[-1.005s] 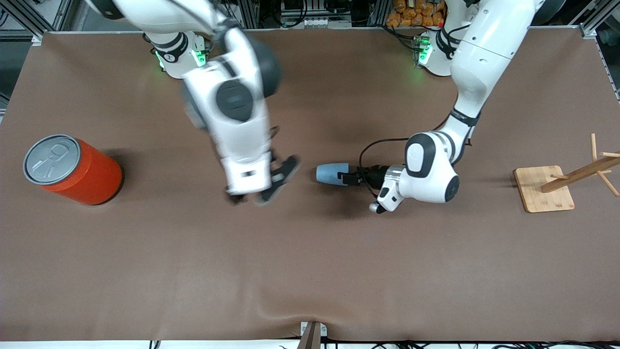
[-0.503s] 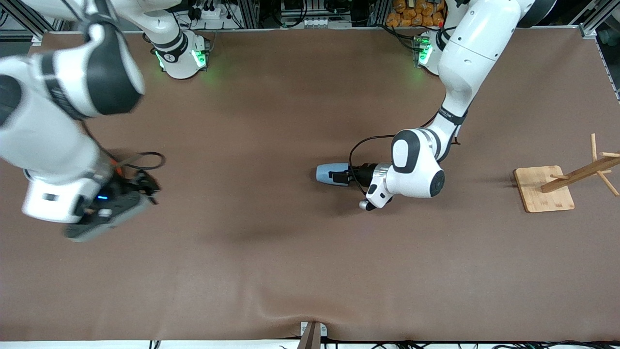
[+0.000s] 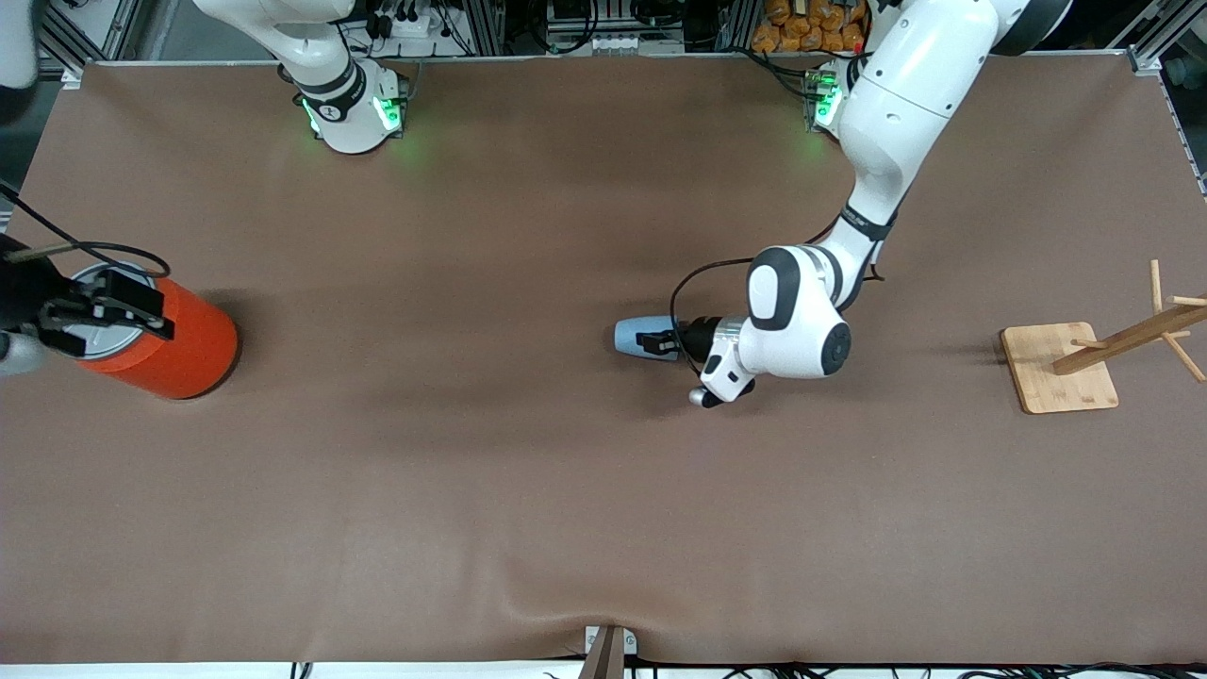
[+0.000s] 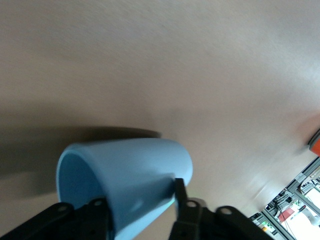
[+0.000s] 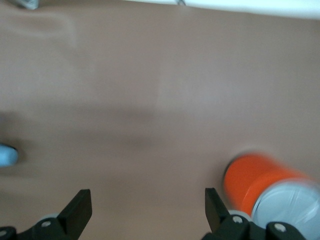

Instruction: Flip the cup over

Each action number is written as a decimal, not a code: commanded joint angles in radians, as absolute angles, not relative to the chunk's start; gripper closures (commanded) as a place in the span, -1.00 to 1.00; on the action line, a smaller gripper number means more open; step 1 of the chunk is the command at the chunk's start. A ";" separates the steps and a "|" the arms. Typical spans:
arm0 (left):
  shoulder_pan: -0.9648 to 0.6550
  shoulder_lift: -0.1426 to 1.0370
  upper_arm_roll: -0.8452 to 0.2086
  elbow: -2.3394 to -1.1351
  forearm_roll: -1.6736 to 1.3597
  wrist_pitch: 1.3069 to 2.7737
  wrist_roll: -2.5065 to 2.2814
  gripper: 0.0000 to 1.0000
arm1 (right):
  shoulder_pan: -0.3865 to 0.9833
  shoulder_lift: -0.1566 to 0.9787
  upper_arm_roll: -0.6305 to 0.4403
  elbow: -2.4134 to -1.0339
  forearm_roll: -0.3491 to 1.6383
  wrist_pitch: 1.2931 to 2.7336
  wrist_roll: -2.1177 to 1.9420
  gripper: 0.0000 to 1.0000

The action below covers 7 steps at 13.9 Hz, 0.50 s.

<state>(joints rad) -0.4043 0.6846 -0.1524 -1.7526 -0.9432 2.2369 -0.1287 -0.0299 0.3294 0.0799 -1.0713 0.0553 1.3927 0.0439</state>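
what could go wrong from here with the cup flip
The small light blue tapered plastic cup lies on its side with the left gripper still closing on it, so it may slip or twist when lifted. The open right gripper hangs over the large orange-red can and could knock it.

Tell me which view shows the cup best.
The left wrist view: the cup is large in the lower left, lying on its side with the left gripper still closing on it. The front view shows it small, half hidden by that gripper. The right wrist view catches only a blue sliver.
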 commanded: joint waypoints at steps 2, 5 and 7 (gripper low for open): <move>-0.411 0.657 -0.135 -1.767 -0.921 2.252 -0.228 1.00 | -0.041 0.174 0.097 -1.234 0.078 1.348 0.204 -1.00; -0.396 0.609 -0.118 -1.752 -0.705 2.253 -0.446 1.00 | -0.041 0.039 0.094 -1.418 0.067 1.405 0.206 -1.00; -0.396 0.583 -0.063 -1.729 -0.593 2.253 -0.546 1.00 | -0.043 -0.082 0.092 -1.599 0.075 1.518 0.204 -1.00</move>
<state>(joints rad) -0.3992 0.6288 -0.1076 -1.7303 -0.6843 2.2527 -0.4541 -0.0292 0.0890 0.0892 -1.3505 0.0587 1.4078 0.1894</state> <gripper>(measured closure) 0.930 0.000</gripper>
